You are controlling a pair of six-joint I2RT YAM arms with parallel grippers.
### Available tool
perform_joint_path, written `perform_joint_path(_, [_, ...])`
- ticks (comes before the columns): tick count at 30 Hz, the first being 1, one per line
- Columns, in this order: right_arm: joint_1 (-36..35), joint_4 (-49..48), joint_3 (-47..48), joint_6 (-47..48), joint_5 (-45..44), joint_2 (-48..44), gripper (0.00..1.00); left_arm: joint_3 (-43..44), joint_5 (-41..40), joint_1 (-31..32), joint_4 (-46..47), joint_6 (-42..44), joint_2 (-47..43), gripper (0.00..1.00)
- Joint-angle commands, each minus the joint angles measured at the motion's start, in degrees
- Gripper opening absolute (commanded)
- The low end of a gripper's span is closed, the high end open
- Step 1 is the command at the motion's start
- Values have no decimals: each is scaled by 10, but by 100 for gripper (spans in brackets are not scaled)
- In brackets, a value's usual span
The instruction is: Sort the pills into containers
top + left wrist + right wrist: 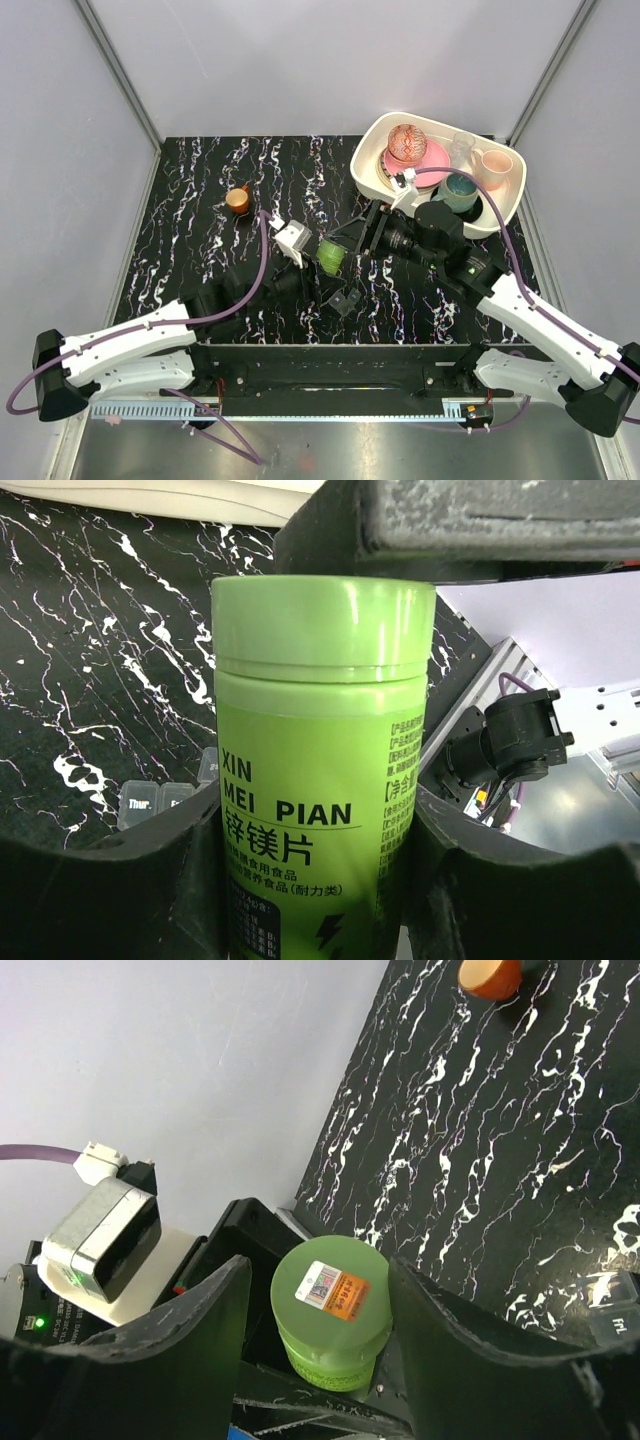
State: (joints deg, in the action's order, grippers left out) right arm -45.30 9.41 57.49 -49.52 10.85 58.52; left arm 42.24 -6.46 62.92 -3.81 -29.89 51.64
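Clamped green bottle (320, 810) in left fingers (110, 900), right fingers (150, 1360) wide around cap (332, 1305); risked scattering pills beside pill box (160, 802) if wrenched.

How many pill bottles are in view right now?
1: the green bottle, mid-table, gripped by the left end effector. More could be hidden behind the arms.

The green bottle (315, 680) sits between the two fingers of the left gripper (318, 810), and both fingers touch its sides. Its lid (320, 620) is on. The label reads XIN MEI PIAN. Behind it on the left, a pill box (160, 800) lies on the black marbled table (90, 630), with one cell marked Thur.
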Motion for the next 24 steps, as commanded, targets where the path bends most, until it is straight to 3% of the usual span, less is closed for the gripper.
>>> perform_joint_path(1, [-18,-18,1,2,-17,2,63,34,-22,3,40,-9,4,0])
perform_joint_path(24, [-29,-40,-44,-22,-43,2,63,35,-20,5,55,-14,0,0])
